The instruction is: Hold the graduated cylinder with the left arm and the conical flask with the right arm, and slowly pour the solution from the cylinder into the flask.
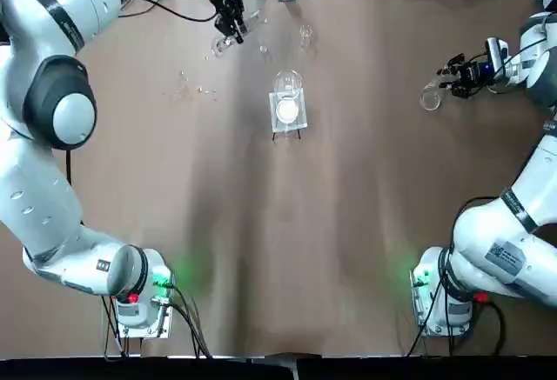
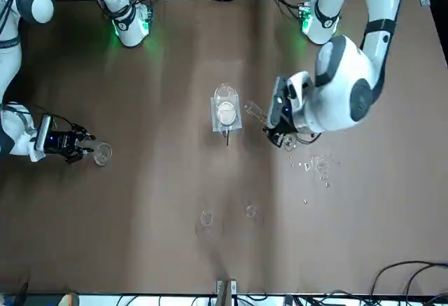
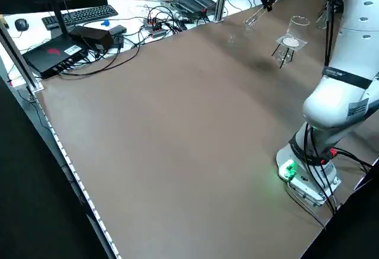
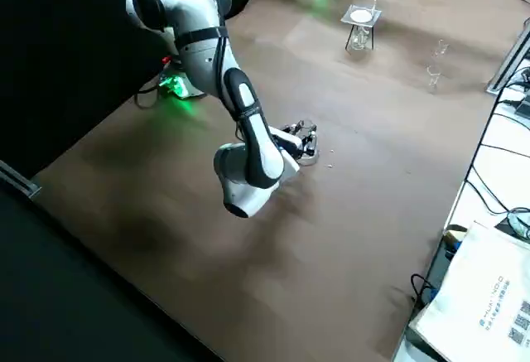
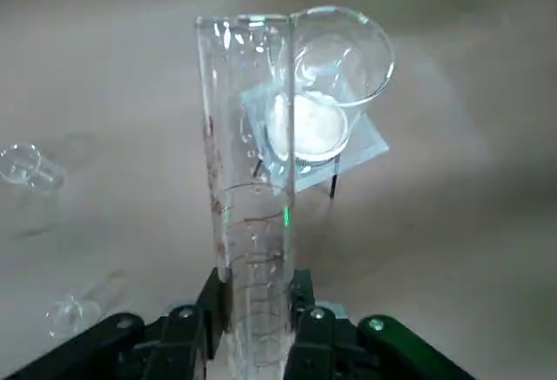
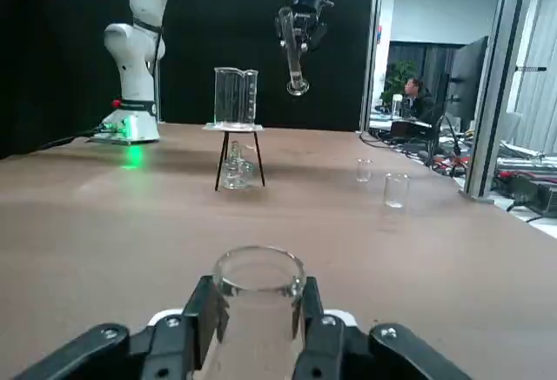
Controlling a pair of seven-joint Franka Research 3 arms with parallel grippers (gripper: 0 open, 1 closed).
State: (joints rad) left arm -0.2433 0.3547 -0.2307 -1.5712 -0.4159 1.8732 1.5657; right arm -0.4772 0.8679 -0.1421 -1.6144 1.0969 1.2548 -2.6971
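Graduated cylinder (image 5: 248,180) is clamped between the left gripper's (image 5: 252,310) fingers, held aloft beyond the beaker (image 1: 288,93) on its stand. Conical flask (image 6: 258,297) sits on the table (image 1: 348,223), its neck pinched by the right gripper (image 6: 258,315).

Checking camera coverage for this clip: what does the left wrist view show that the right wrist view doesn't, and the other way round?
Only the left wrist view shows the left gripper shut on the graduated cylinder, close up with its markings. Only the right wrist view shows the right gripper shut on the conical flask, plus a person seated in the background. Both show the beaker on its stand.
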